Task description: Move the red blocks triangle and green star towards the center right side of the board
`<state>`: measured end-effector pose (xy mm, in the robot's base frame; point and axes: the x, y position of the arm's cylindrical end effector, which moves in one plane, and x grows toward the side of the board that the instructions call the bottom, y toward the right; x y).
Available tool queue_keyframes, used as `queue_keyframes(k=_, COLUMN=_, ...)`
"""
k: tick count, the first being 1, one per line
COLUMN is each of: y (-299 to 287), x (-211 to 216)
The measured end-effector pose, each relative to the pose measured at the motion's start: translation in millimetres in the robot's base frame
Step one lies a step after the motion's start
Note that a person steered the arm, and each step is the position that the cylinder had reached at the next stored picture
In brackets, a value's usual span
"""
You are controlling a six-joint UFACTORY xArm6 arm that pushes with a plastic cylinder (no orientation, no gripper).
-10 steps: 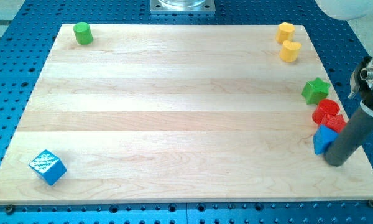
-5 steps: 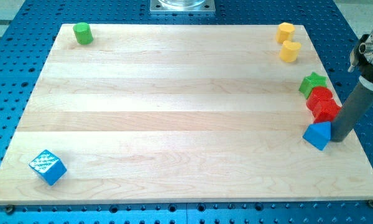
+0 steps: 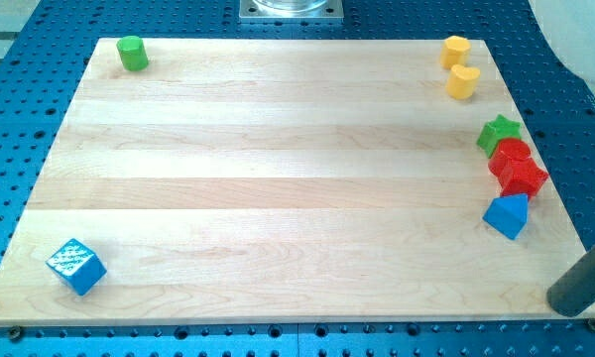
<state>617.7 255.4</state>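
Note:
The green star lies near the board's right edge, about mid-height. Two red blocks lie just below it: a rounded red block touching it and, against that one, a red block whose shape is hard to make out. A blue triangle sits just below them. My rod shows at the view's bottom right; my tip is near the board's bottom right corner, well below and to the right of the blue triangle, touching no block.
Two yellow blocks sit at the top right. A green cylinder is at the top left. A blue cube is at the bottom left. The wooden board rests on a blue perforated table.
My tip pushed the red blocks and green star up and left, then drew away down to the bottom right corner. The blue triangle shifted left and turned.

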Motion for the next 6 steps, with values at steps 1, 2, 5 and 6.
queue_keyframes(k=1, y=-55, x=-2)
queue_keyframes(k=2, y=-82, x=-29)
queue_keyframes(k=5, y=-53, x=-78)
queue_keyframes(k=6, y=-32, x=-81)
